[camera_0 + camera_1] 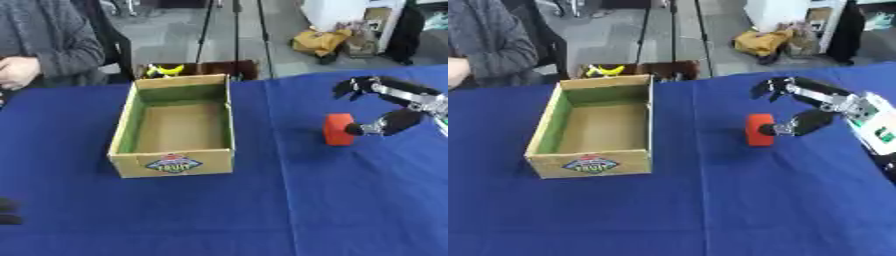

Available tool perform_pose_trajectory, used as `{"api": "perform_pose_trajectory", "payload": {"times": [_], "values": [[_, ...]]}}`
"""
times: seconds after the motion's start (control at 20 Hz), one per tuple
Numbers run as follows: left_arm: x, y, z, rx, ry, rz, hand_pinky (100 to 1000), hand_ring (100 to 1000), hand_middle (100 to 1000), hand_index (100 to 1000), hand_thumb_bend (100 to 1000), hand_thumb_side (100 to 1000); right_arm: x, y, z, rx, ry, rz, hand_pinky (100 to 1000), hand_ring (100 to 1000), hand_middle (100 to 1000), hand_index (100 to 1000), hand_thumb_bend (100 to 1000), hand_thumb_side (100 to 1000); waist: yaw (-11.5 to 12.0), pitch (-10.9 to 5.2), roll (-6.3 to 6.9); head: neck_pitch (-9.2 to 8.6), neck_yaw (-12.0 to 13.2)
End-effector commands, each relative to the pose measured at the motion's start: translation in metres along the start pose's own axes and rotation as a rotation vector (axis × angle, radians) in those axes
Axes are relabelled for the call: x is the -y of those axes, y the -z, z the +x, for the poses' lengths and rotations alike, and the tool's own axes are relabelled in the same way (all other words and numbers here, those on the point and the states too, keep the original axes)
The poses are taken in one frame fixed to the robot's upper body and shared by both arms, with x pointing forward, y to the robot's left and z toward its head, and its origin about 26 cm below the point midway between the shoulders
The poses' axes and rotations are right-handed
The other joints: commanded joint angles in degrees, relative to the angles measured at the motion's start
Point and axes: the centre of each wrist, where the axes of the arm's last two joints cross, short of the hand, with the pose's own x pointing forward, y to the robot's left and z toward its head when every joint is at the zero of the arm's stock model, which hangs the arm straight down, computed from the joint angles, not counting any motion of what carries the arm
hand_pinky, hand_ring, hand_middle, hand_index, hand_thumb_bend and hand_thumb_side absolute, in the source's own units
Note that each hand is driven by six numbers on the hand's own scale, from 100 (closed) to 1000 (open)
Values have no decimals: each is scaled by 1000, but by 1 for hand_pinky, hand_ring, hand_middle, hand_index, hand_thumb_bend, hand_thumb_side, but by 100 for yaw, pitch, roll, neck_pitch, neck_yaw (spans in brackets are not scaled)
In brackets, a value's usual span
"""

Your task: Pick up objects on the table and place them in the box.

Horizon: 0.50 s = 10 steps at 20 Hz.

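Our right hand (385,107) hovers near a red block (338,129) on the blue table (350,200). A cardboard box (175,162) stands left of it.

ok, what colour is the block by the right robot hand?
Orange-red block; clearest in the left eye view.

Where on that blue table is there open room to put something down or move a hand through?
The blue table is bare across the near strip in front of the cardboard box, and between the box and the red block. The box floor looks bare too. It is tight only on the right, where the right hand hovers by the block. The left hand shows at the lower left edge.
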Motion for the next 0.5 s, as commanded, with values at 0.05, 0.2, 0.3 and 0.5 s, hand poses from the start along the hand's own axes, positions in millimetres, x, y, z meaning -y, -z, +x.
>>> {"api": "perform_pose_trajectory", "payload": {"times": [0.05,0.2,0.3,0.5], "values": [[-1,5,7,28,5,-12,582,661,599,701,203,1000,16,-7,-2,-22,-44,-2,782,1000,879,856,522,621,8,-61,-11,-71,-19],[0,5,7,29,3,-14,582,661,600,701,203,1000,12,-7,-4,-29,-47,11,782,1000,877,858,498,682,7,-48,-7,-67,-5],[0,6,7,30,2,-15,582,661,600,701,204,1000,10,-7,-5,-33,-48,17,781,1000,875,857,498,685,5,-44,-8,-67,6],[0,7,7,33,2,-15,582,662,600,701,205,1000,7,-7,-6,-34,-55,24,780,1000,856,854,490,693,-2,-37,-19,-74,27]]}}
